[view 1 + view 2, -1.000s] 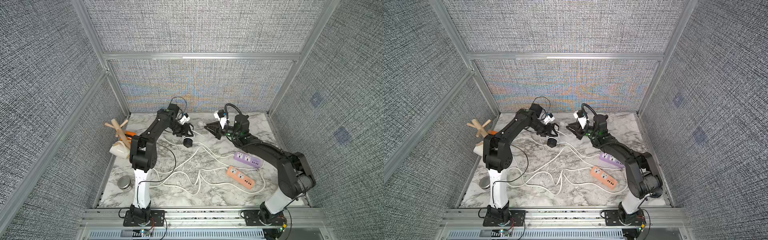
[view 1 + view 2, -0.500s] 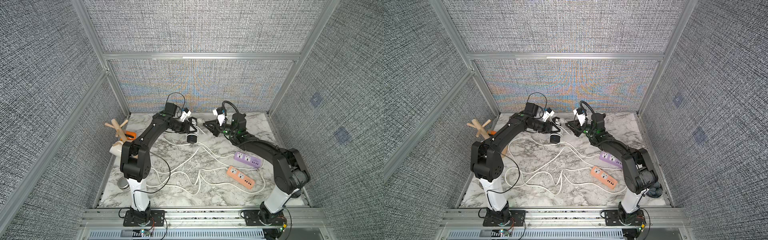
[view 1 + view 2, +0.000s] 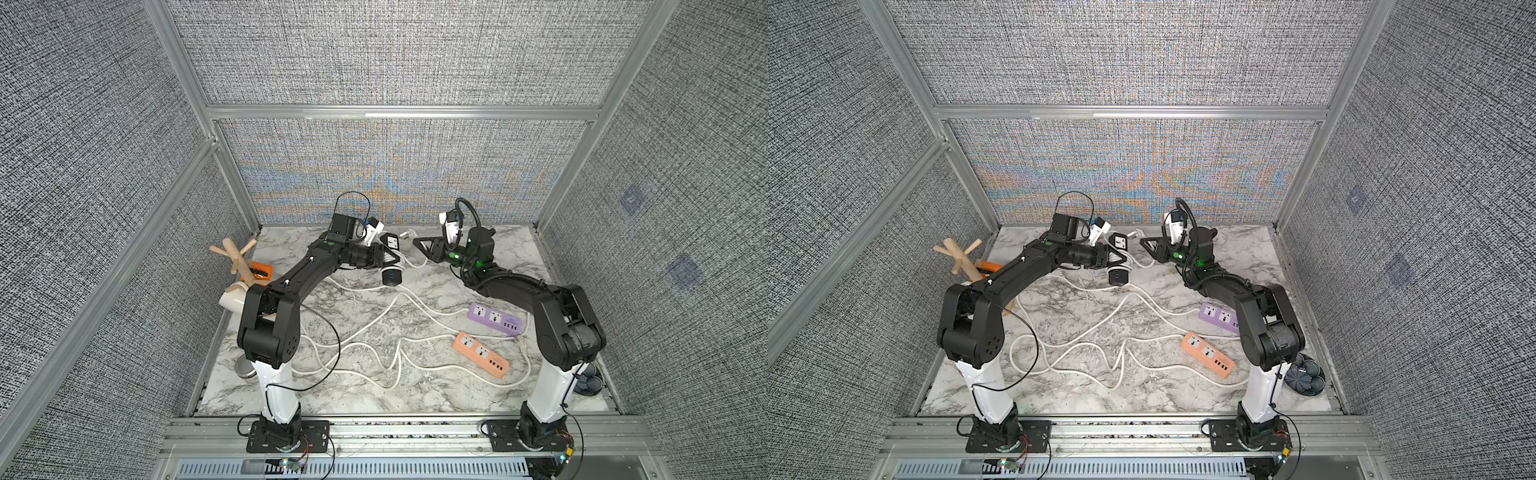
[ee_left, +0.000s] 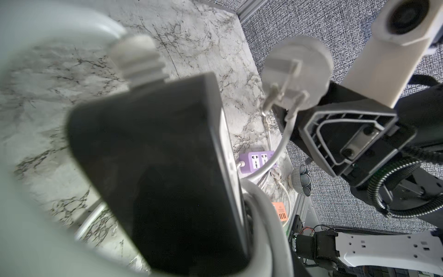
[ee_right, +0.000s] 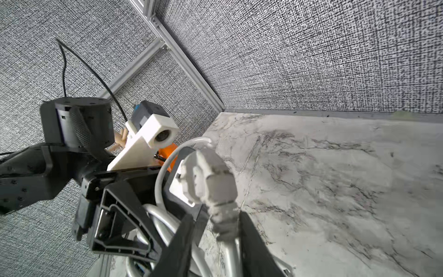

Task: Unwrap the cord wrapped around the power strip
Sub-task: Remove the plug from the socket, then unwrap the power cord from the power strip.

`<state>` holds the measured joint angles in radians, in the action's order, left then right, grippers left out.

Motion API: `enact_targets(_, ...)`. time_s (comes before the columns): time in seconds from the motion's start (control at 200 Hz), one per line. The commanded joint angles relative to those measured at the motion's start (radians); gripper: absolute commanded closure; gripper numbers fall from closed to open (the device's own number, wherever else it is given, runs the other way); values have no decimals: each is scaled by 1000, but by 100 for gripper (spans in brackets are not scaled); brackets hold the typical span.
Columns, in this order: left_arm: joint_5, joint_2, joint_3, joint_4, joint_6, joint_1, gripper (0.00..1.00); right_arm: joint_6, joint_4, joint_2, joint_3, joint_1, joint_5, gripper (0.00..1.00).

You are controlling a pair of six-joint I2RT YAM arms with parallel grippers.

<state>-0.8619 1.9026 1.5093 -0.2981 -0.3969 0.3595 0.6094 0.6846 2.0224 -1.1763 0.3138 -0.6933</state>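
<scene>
Toward the back of the table [image 3: 457, 401], in both top views, we see the power strip [image 3: 392, 275] lifted off the marble and clamped across its middle by the left gripper [image 3: 384, 258]. White cord [image 3: 409, 263] wraps the body right beside those jaws. Long axis runs approx. far-to-near: black USB end toward the robot's base side and tipped down, white socket face at the far end, turned up. The plug [image 3: 407, 235] is free of the coil, right at the tip of the right gripper [image 3: 419, 242]. A purple strip [image 3: 494, 319] and an orange strip [image 3: 480, 353] lie flat near the right arm w/ cords already loose. Left wrist view: the blurred black body fills the frame, cord strain relief at one end, socket face seen edge-on on the side facing the right gripper; the plug [image 4: 294, 72] hangs prongs-out before it. Right wrist view: several turns of cord [image 5: 158, 215] circle the strip; the plug's neck lies b/w the fingers [image 5: 254, 244], which stand apart, but we can't tell whether they pinch it. Our read: only the plug end is off, so most of the wrap is left to do.
</scene>
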Motion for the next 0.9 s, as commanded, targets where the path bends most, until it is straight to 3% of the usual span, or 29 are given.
enact_targets(0.0,-33,-16,-4,109,-39,3,100,36,-6,1,-11,-6,-24,50)
enact_targets(0.33,-13,-7,-27,193,-117,5,100,-39,-211,-71,-2,-69,-1,26)
enact_targets(0.581,-7,-5,-65,290,-197,9,100,-258,-525,-195,-36,-108,138,13)
enact_targets(0.666,-1,-9,-86,349,-251,10,100,-326,-627,-230,-45,-108,178,11)
enact_targets(0.896,87,-1,-145,535,-418,36,100,-506,-789,-280,-52,-21,122,14)
